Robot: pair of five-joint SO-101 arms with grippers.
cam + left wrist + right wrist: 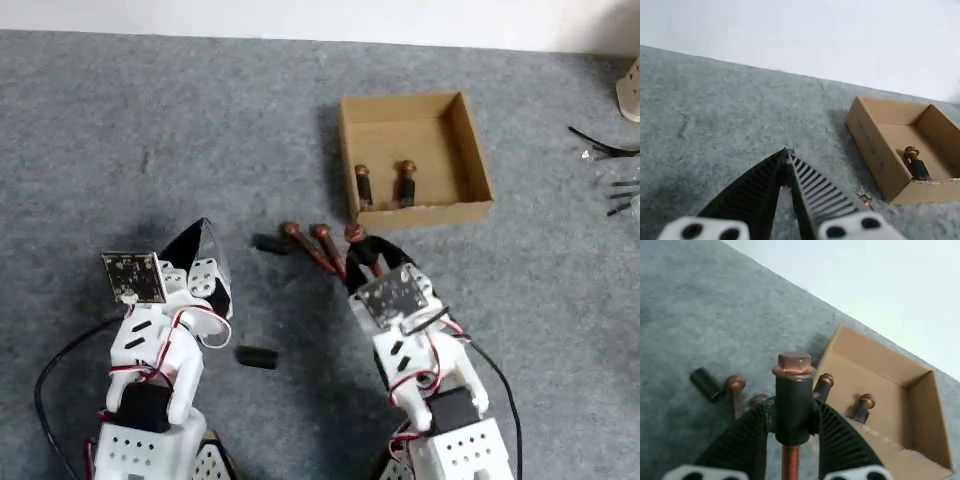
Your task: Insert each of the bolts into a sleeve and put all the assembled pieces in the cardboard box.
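My right gripper [793, 412] is shut on a black sleeve [793, 399] with a copper bolt [794, 363] through it, held upright a short way in front of the cardboard box [900, 390]. From above, this gripper [362, 252] sits just short of the box's near wall [420, 213]. Two assembled pieces [363, 186] [406, 183] lie inside the box. Two loose bolts [300, 245] [325, 246] lie left of the right gripper. One loose black sleeve [268, 243] lies beside them, another [257, 357] nearer the arms. My left gripper [786, 154] is shut and holds nothing, hanging over bare carpet [205, 238].
Grey carpet covers the table, with open room to the left and behind the box. Black cable ties [612, 180] and a white object [630, 90] lie at the far right edge.
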